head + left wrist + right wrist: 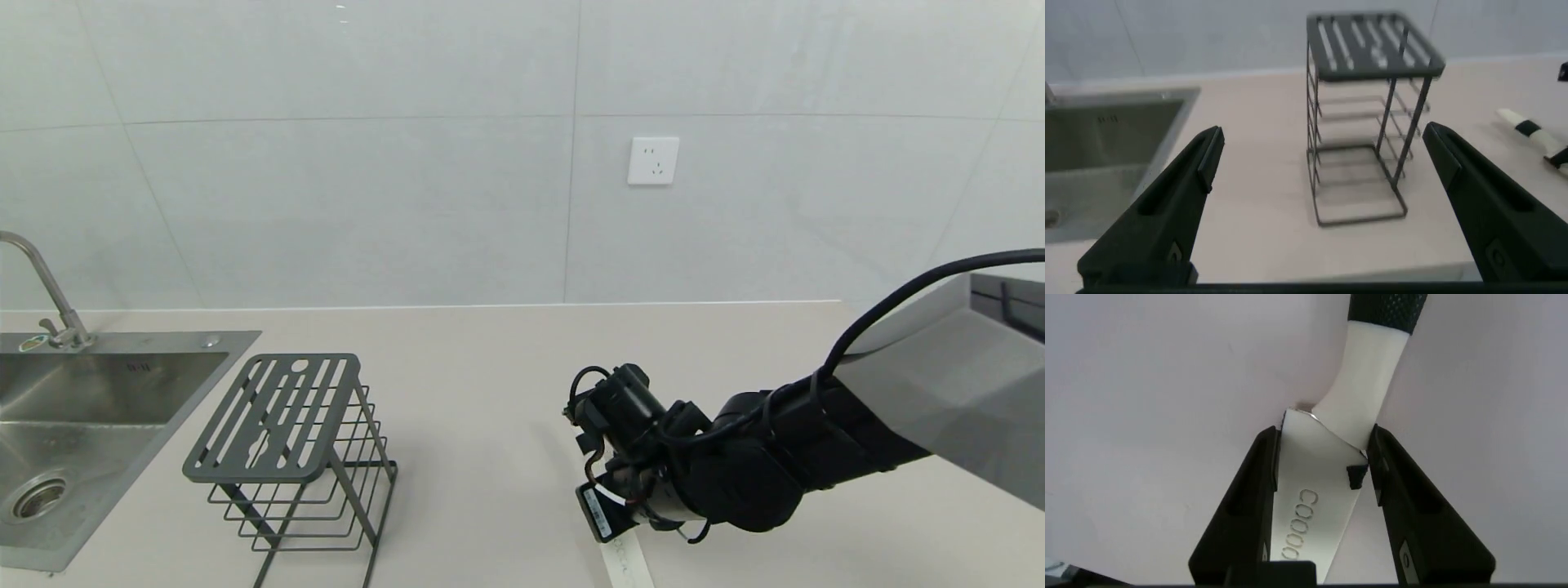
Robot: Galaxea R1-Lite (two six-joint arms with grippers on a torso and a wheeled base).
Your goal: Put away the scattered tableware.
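Pale grey wall tiles [367, 163] with a white socket [653, 161] back a light beige counter [490, 367]. A steel sink [122, 343] with a curved faucet [41, 286] is set into the counter at the robot's far left. Just beside the sink stands a dark wire rack [282, 441], upright, with a slotted top plate.

The knife [1319, 514] lies flat on the counter, well to the right of the rack, under the right arm's wrist. Its white blade points toward the robot and its white handle, tipped with black textured grip, points away. In the head view the blade end [627, 563] shows beneath the wrist at the lower edge.

The right gripper [1327, 437] is down at the counter, over the blade where it meets the handle. Its dark fingers [1249, 506] straddle the blade across its width and press against both edges, closed on the knife.

The left gripper [1323, 135] is held above the counter, facing the rack [1372, 49] from the robot's side. Its fingers [1176, 204] are spread wide apart and touch nothing. In that view the knife's handle [1527, 126] lies on the counter beyond the rack's side.
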